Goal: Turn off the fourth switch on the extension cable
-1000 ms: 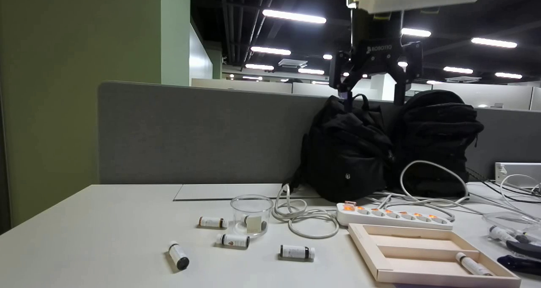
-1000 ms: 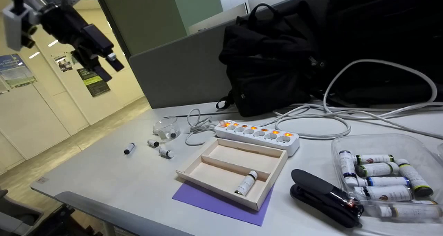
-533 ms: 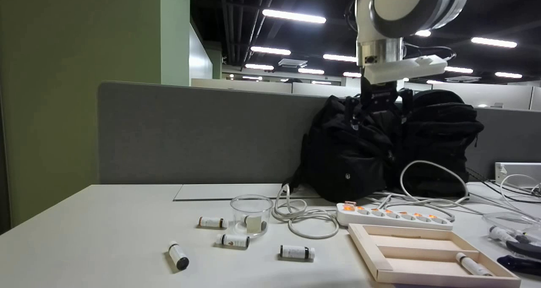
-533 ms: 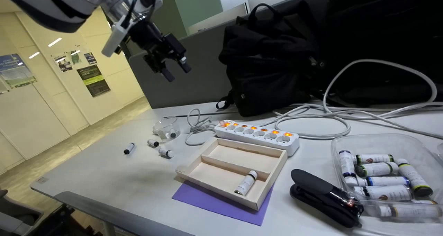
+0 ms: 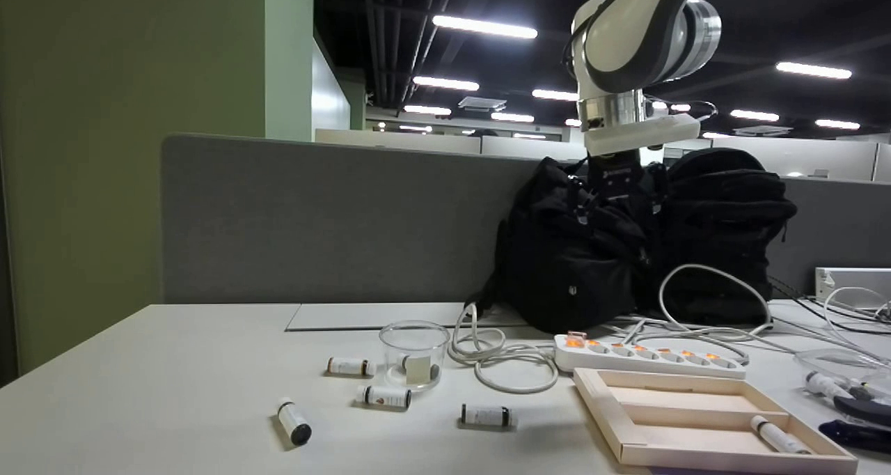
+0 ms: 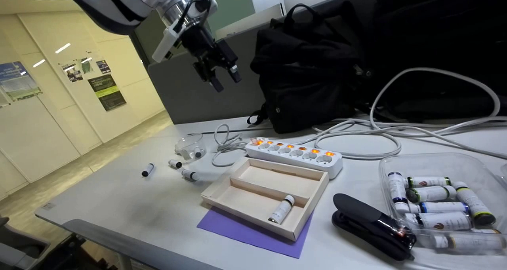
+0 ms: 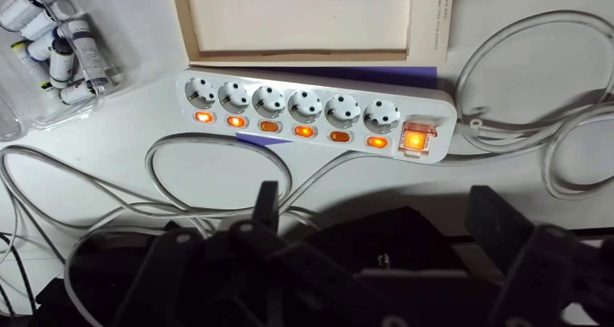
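White desk (image 5: 209, 377) | extension cable (image 7: 316, 117) — two switches (image 7: 340, 136) dim | end effector (image 7: 374, 193) wide — high above desk

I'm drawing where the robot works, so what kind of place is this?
Probably an office: a grey divider stands behind the white desk, a black stapler lies on top, and rows of tube lights shine overhead.

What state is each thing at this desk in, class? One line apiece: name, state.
Power strip: all six sockets free
Small switches: third and fifth from left in the wrist view dark, others lit
Main switch: lit
Gripper: open, holding nothing
Wooden tray: holds one bottle
Clear box: holds several bottles
Cup: upright
Loose bottles: lying down
Backpacks: too dark to tell if zipped
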You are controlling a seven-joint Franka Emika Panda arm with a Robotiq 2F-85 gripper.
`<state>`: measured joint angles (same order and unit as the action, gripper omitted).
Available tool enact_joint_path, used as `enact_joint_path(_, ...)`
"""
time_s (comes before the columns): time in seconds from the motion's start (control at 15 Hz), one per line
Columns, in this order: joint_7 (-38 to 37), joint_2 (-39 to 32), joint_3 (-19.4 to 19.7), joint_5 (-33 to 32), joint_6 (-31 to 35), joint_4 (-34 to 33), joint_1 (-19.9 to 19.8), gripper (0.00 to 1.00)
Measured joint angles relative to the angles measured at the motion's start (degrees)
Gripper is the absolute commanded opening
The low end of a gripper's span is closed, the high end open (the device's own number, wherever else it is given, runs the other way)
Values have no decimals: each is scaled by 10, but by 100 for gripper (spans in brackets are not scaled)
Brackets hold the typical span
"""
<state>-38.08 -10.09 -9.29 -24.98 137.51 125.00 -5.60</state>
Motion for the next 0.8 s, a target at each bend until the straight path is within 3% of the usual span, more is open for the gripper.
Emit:
enact_joint_path(0.13, 1, 0, 8, 2, 0, 0, 9, 100)
enact_joint_path(0.2, 3, -1, 23, 2, 4, 0, 21, 82)
enact_joint_path(0.27, 3, -2, 39, 2, 12, 0, 31, 73)
enact_joint_path(0.53, 30, -26, 106, 40, 79, -11, 31, 45)
enact_joint_path(0.8, 123, -83, 145, 137, 155, -38, 7, 17)
